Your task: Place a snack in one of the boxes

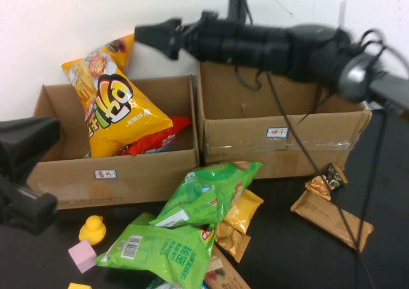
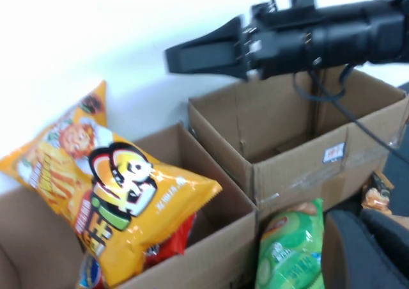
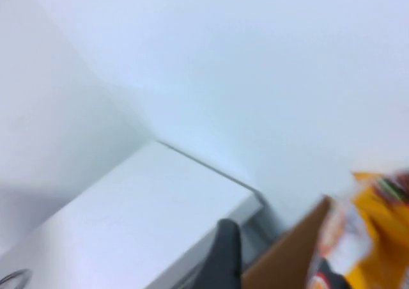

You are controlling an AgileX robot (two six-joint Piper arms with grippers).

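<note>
A big yellow chip bag (image 1: 108,110) stands tilted in the left cardboard box (image 1: 128,174), its top sticking out above the back wall. It also shows in the left wrist view as the yellow bag (image 2: 115,199) and, blurred, in the right wrist view (image 3: 377,238). My right gripper (image 1: 153,38) hangs above and in front of that box, open and holding nothing, clear of the bag; one finger (image 3: 223,254) shows beside the box wall. The right box (image 1: 287,142) stands next to it. My left gripper (image 1: 48,206) is shut and raised high at the table's left.
A red bag (image 1: 160,139) lies under the yellow one. In front of the boxes lie two green bags (image 1: 208,190) (image 1: 160,250), gold packets (image 1: 241,212), a brown packet (image 1: 332,218) and a small snack (image 1: 326,181). A yellow duck (image 1: 92,228) and a pink cube (image 1: 82,256) sit front left.
</note>
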